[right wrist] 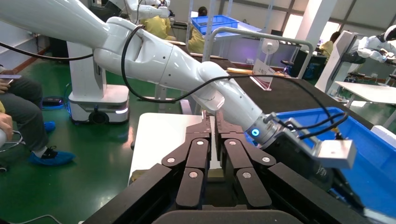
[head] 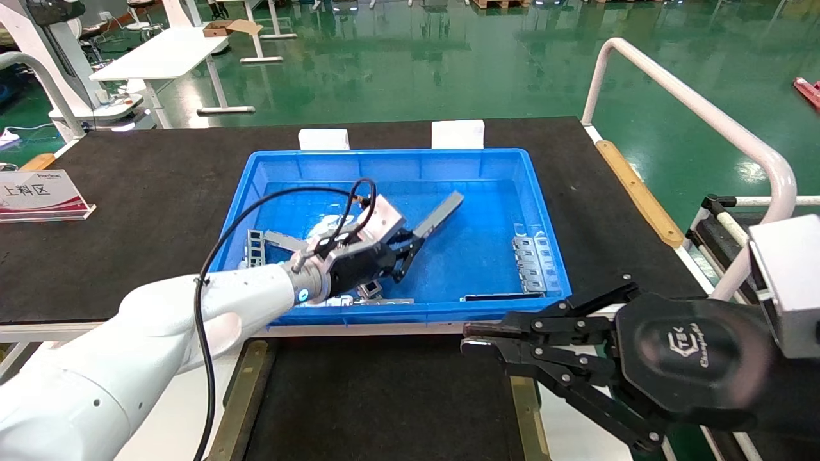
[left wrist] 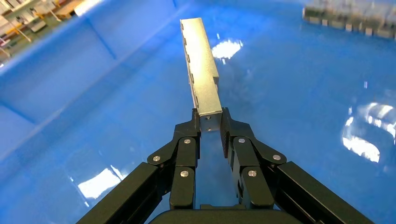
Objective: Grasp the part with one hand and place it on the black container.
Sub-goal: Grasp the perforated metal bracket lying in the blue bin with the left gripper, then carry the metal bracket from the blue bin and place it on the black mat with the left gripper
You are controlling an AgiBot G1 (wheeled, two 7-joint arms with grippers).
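Note:
My left gripper (head: 410,246) is shut on one end of the part (head: 439,216), a long silver-grey channel bar, and holds it above the floor of the blue bin (head: 512,160). In the left wrist view the part (left wrist: 201,70) sticks out straight ahead from between the fingertips of the left gripper (left wrist: 210,120). The black container (head: 378,397), a flat black tray with brass-coloured side strips, lies in front of the bin, near me. My right gripper (head: 466,338) is shut and empty, parked at the container's right edge; it also shows in the right wrist view (right wrist: 210,119).
The bin holds other metal pieces: ladder-like strips at its left (head: 256,246) and right (head: 535,259), and a dark bar (head: 493,297) by the front wall. A white rail (head: 692,102) rises at the right. A sign (head: 38,192) stands at the left.

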